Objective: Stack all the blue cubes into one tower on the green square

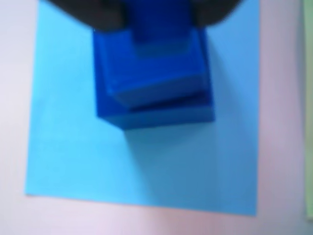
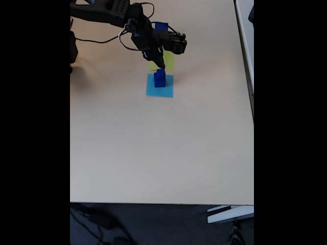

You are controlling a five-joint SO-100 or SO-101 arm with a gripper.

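On the light-blue square (image 1: 73, 147), blue cubes (image 1: 156, 98) stand stacked

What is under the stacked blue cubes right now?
The blue cubes stand on the light-blue square, not the green square, which lies just beyond in the fixed view. The gripper covers the stack's top; it holds the top cube.

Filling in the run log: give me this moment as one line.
stage: stacking | gripper: holding small top cube | tower: on light-blue square | green square: behind tower, no cubes seen on it
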